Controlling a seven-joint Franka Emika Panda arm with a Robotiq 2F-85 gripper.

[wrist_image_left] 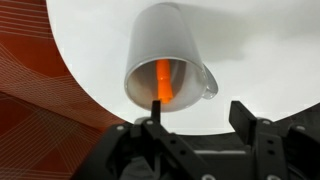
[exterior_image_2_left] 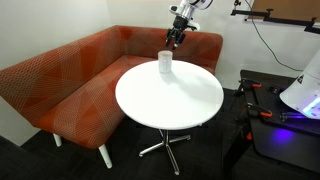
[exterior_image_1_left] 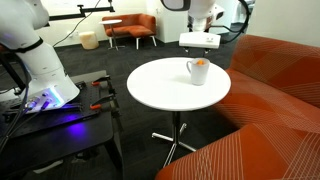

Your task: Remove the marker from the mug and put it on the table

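Mug and marker seen from above the gripper

The mug (wrist_image_left: pixel 160 45) is shown in the upper centre of the frame, standing on the table (wrist_image_left: pixel 270 50), with its handle turned to the lower right and the marker (wrist_image_left: pixel 161 78) held inside it. The gripper (wrist_image_left: pixel 197 125) is seen along the bottom edge, its jaws spread apart. A sofa (wrist_image_left: pixel 40 130) is shown at lower left.

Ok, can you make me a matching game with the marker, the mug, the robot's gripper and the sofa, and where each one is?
Things:
1. marker
2. mug
3. gripper
4. sofa

Places:
A. standing on the round table
B. in the air close to the mug, open
C. curving beside the table
D. inside the mug

Pairs: 1-D, 2-A, 3-B, 4-C
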